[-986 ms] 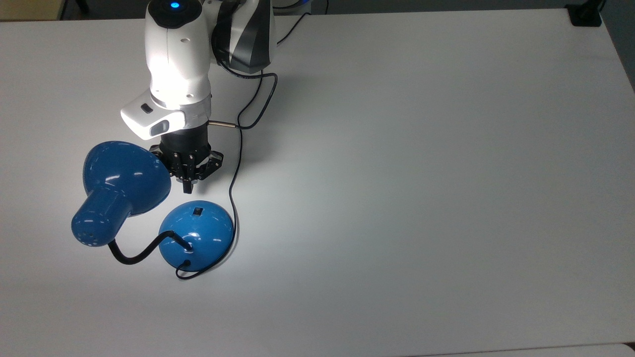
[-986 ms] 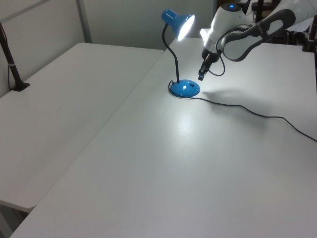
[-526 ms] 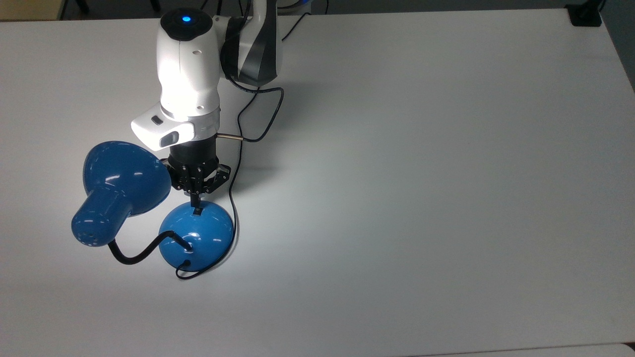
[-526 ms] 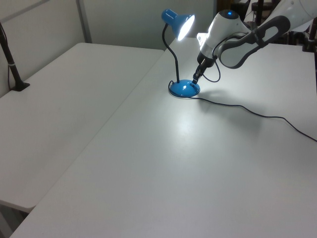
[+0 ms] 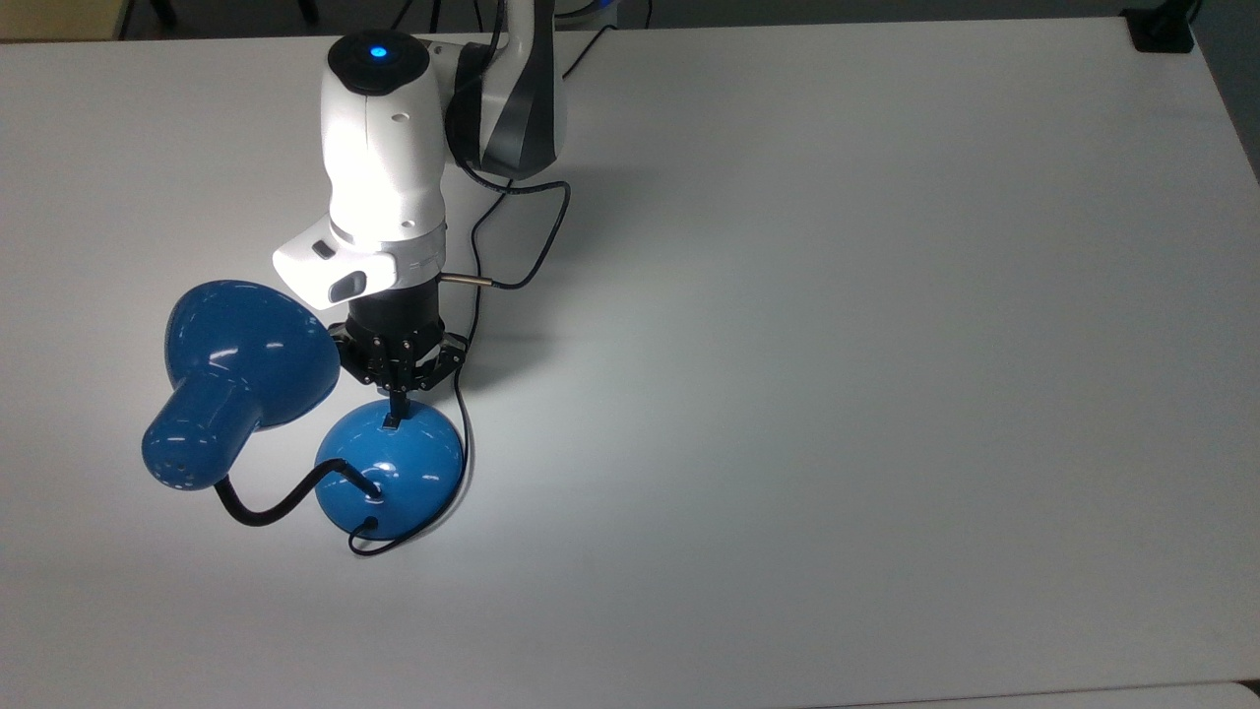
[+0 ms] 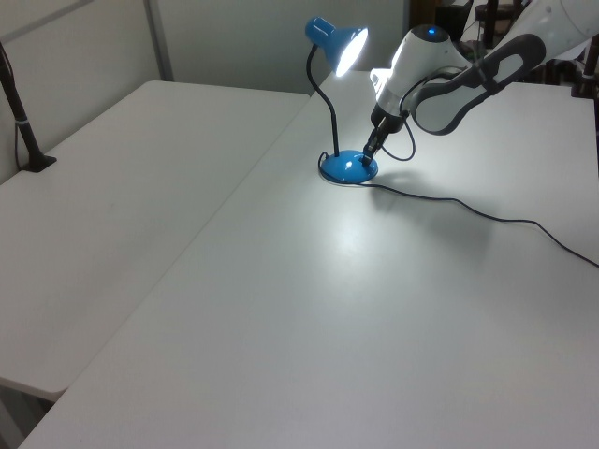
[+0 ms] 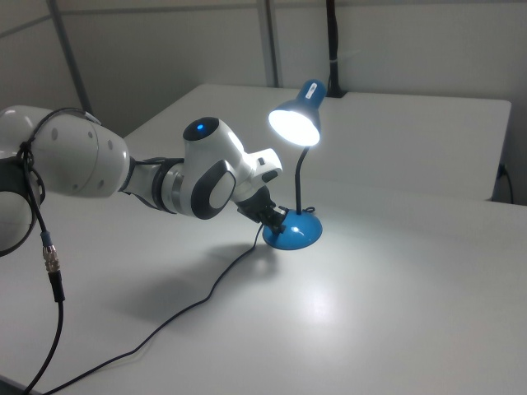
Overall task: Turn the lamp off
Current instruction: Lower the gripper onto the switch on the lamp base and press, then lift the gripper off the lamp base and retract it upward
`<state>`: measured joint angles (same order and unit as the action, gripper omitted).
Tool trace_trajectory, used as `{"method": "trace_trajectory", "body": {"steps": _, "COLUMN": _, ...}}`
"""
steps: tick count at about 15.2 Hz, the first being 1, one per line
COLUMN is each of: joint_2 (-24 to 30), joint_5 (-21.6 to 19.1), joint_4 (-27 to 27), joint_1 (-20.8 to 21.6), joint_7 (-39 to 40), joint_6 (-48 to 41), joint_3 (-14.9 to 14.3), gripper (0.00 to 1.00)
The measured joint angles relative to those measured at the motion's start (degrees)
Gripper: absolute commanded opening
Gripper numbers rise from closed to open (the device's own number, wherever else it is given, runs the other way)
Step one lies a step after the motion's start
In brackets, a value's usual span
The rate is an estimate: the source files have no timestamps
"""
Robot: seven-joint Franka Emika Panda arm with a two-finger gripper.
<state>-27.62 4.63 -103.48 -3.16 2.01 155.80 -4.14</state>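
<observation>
On the white table (image 5: 837, 345), toward the top view's left, stands the lamp (image 5: 390, 468). It is glossy blue, with a bell-shaped shade (image 5: 241, 359) on a black gooseneck (image 5: 271, 504) that rises from a round domed base. A thin black cord (image 5: 465, 394) leaves the base and runs away over the table. The lamp is lit: in the right view the open mouth of the shade (image 7: 295, 122) glows white, and a bright patch lies on the table (image 7: 395, 313) before the base. In the left view the lamp (image 6: 347, 166) is at the far side of the table, and the shade points to the left view's right. The gripper (image 5: 396, 418) hangs above the far edge of the base, with its two fingers closed together into one narrow tip. This tip touches the small black switch (image 5: 391, 422) on the dome. In the right view the gripper (image 7: 278, 219) meets the base from the right view's left. No brand, label or writing can be read on the lamp or on the arm.
</observation>
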Motion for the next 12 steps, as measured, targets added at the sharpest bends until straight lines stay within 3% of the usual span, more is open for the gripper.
{"method": "trace_trajectory", "body": {"steps": 12, "joint_2": -0.7, "joint_5": 0.0, "joint_4": 0.1, "joint_1": -2.5, "joint_7": -0.2, "joint_6": 1.4, "joint_3": 1.9, "gripper": 0.0}}
